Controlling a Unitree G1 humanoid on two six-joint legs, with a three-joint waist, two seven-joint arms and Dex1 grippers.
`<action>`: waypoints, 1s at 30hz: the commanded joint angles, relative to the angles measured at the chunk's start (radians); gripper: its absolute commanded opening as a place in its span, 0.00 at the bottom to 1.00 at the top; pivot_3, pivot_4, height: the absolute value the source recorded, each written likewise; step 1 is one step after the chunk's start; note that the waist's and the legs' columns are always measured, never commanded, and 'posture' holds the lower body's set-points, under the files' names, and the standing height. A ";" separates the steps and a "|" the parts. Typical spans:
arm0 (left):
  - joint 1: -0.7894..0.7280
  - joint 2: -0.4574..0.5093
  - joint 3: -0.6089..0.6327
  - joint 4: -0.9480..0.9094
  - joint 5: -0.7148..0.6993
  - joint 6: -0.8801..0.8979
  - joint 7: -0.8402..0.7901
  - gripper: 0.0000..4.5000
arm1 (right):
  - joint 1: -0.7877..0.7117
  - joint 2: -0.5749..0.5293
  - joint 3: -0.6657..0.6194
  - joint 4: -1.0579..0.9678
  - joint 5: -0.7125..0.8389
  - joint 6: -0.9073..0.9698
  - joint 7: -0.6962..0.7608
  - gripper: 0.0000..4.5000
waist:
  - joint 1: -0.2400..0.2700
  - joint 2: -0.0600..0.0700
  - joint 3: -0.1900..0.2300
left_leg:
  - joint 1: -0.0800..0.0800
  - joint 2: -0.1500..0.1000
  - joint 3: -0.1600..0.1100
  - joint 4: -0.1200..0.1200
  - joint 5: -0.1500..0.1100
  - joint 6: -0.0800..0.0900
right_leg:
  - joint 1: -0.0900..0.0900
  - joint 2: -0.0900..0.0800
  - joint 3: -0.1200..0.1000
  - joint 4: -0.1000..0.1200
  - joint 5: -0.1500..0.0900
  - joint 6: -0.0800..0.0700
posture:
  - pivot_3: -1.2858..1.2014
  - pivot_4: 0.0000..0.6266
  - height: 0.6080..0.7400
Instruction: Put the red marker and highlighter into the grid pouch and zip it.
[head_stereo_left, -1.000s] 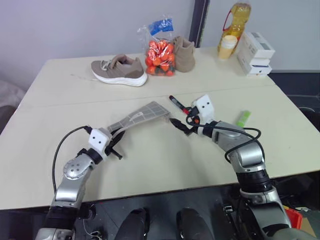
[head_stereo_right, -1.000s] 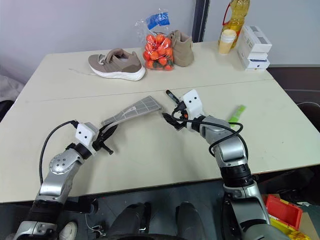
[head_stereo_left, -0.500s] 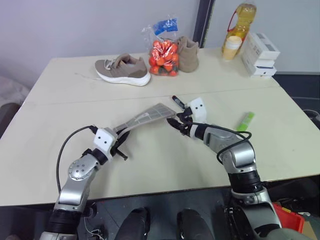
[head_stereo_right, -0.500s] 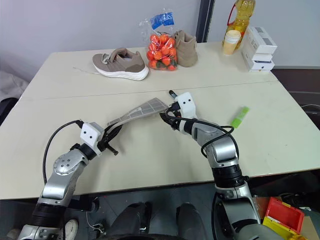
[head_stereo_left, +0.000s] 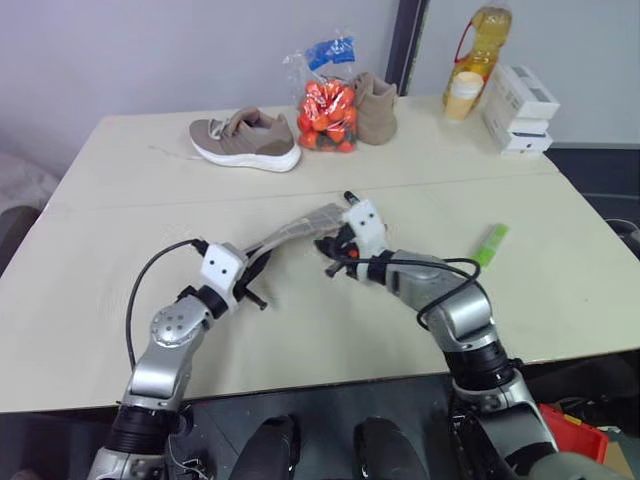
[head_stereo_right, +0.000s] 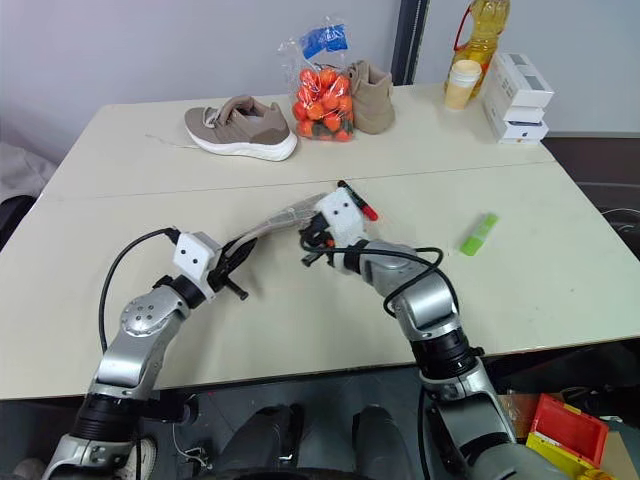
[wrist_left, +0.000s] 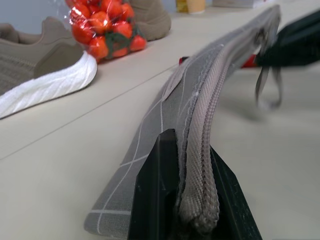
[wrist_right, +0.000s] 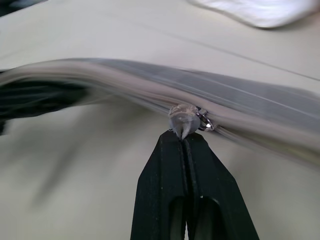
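Two grippers hold the grid pouch (head_stereo_left: 290, 232) off the table (head_stereo_left: 120, 270): the left gripper (wrist_left: 192, 200) is clamped on one end's zipper edge, while the right gripper (wrist_right: 186, 142) is pinched shut on the zipper pull tab (wrist_right: 184, 116) near the other end. The pouch looks light, limp fabric — it sags between them, so the pull and firmer zipper edge seem the best holds. The red marker (head_stereo_right: 358, 200) lies just behind the pouch, the highlighter (head_stereo_right: 478, 234) well apart on the right — both hard, small and likely to roll.

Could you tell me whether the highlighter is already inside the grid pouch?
No, it is out: the highlighter lies on the table, well apart from the grid pouch.
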 joint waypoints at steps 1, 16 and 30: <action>-0.010 -0.020 -0.027 -0.051 0.009 -0.007 0.001 0.00 | -0.049 0.030 0.089 -0.043 -0.019 -0.025 0.030 0.01 | 0.001 0.000 0.000 | 0.000 0.000 0.000 0.000 0.000 0.000 | 0.000 0.000 0.000 0.000 0.000 0.000 | 0.52 0.24 1.00; -0.011 -0.025 0.093 0.027 0.083 -0.022 0.175 0.00 | -0.032 -0.072 0.026 -0.040 -0.063 -0.016 0.049 0.43 | 0.004 0.000 0.000 | 0.000 0.000 -0.001 0.000 0.000 0.000 | 0.000 0.000 -0.001 -0.001 0.000 0.000 | 0.52 0.24 1.00; 0.018 -0.043 0.078 0.077 0.166 -0.015 0.258 0.00 | -0.188 -0.083 -0.227 0.569 -0.122 -0.251 -0.150 0.77 | 0.001 -0.001 0.000 | 0.000 0.000 0.000 0.000 0.000 -0.001 | 0.000 0.000 -0.001 0.000 0.000 0.000 | 0.52 0.24 1.00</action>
